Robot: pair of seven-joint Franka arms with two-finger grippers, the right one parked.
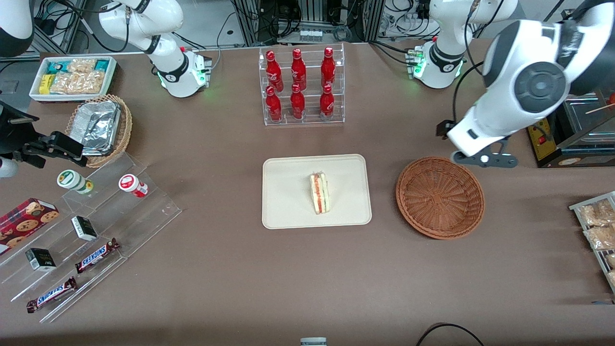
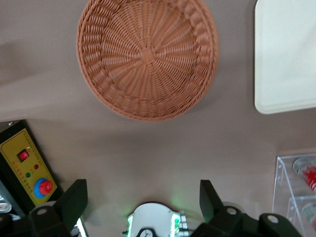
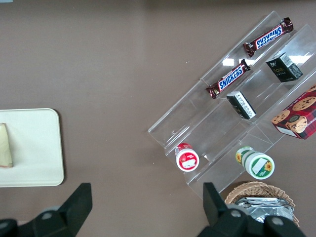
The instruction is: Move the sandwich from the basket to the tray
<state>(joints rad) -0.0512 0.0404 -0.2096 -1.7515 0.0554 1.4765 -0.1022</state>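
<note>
Cream-beige tray (image 1: 288,211) lies at mid-surface and carries the sandwich (image 1: 319,193), which rests near the tray's middle, filling edge up, well inside the rim. Wicker basket (image 1: 439,197) lies beside the tray toward the working arm's end and holds nothing.

Tool (image 2: 143,202): raised above the surface, farther from the front camera than the basket and clear of it. Its two fingers (image 2: 74,200) stand wide apart with nothing between them; the wrist view shows bare surface and the basket through the gap.

Status, as a judgement: the transfer looks complete, and the step in hand is the retreat to a rest position.

Procedure for the retreat:
1. Hold the fingers spread; no grasp is needed.
2. Gain height first, then move sideways, so that no link sweeps over the basket rim.
3. Route the arm away from the bottle rack (image 1: 302,86), which stands farther from the front camera than the tray, and away from the yellow control box (image 2: 27,165) near the tool.
4. Do not pass low over the tray; contact with the wrapped sandwich could push it toward the rim.

Check: the sandwich lies wholly on the tray, apart from the basket.
</note>
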